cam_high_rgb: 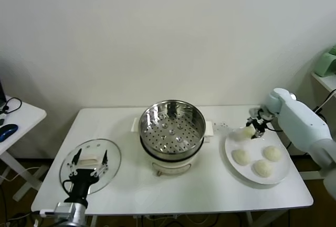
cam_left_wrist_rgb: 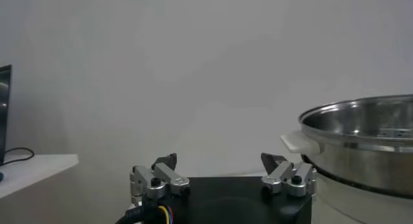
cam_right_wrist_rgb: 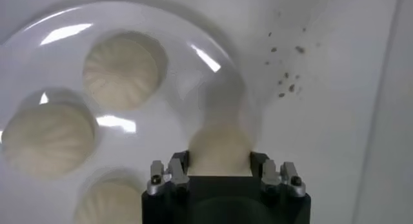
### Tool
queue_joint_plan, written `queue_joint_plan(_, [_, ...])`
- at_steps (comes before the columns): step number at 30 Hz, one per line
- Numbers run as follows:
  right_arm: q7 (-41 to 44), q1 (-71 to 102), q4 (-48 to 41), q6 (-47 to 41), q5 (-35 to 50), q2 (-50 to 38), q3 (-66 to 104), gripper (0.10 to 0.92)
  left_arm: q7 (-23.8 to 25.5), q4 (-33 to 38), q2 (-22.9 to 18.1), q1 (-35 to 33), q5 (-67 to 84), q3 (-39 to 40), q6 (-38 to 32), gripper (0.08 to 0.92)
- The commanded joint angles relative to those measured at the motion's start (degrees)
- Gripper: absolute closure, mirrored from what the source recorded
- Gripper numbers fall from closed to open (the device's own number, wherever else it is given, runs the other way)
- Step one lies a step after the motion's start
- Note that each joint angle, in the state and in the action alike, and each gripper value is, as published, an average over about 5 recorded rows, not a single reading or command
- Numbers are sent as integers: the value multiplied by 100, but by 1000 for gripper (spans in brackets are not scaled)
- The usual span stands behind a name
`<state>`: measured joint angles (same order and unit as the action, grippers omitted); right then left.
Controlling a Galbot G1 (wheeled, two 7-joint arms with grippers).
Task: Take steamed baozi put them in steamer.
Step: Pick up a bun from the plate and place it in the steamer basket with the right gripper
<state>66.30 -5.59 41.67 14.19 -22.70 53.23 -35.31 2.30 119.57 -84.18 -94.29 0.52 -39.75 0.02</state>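
The left gripper is hanging spread open over the round clear glass lid, the shiny perforated steel steamer is sitting mid-table, and the right gripper is pinching one off-white dome-shaped baozi above the flat white plate bearing three others.

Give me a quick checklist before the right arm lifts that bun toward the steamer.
1. Right gripper jaws closed on the bun: ok.
2. Bun clear of the plate: cannot tell.
3. Other three buns apart from the held one: ok.
4. Steamer uncovered, basket empty: ok.
5. Glass lid lying aside on the table: ok.
6. Left gripper parked over the lid, jaws open, off the path: ok.
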Motion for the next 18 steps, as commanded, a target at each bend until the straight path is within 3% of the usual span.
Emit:
queue_joint_plan(1, [18, -1164, 1174, 457, 307, -171, -891, 404, 0, 56, 3, -70, -11, -22, -9, 177])
queue_joint_plan(9, [14, -2421, 2467, 1118, 213, 128, -1825, 393, 4, 120, 20, -91, -53, 19, 3, 177])
queue_joint_plan(18, [-32, -2754, 3287, 1421, -155, 1134, -2192, 395, 6, 205, 11, -142, -145, 58, 9, 177])
